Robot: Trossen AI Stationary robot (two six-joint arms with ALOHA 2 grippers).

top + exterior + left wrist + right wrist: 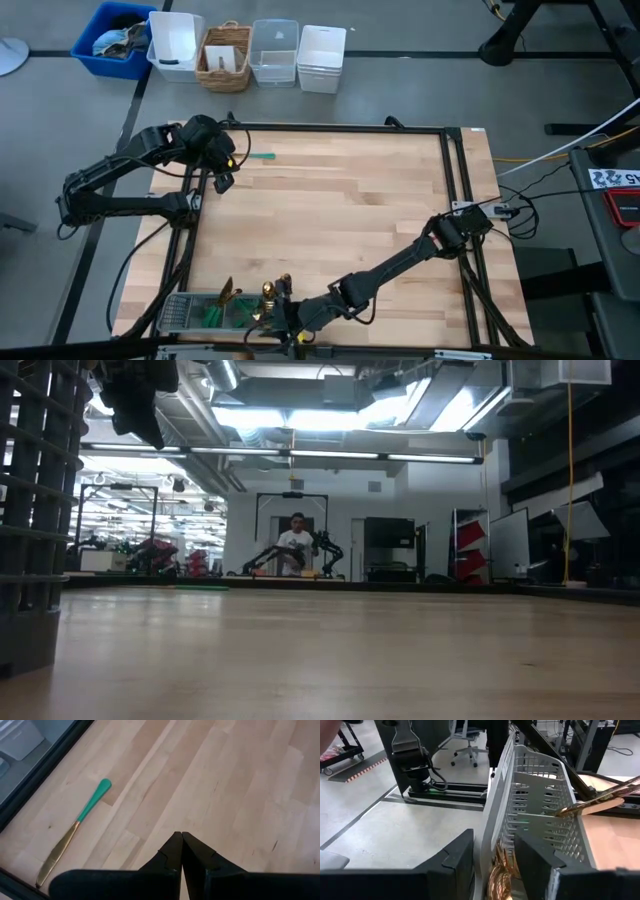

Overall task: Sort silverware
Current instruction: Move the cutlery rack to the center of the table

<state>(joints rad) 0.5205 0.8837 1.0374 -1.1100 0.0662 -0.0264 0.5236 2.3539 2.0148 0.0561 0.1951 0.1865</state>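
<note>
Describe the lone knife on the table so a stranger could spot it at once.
Start at the wooden table and go to its far edge by the left gripper, which is shut above the wood. There lies the knife, flat and alone. Unlike the other silverware in the mesh tray, it rests on bare wood.
</note>
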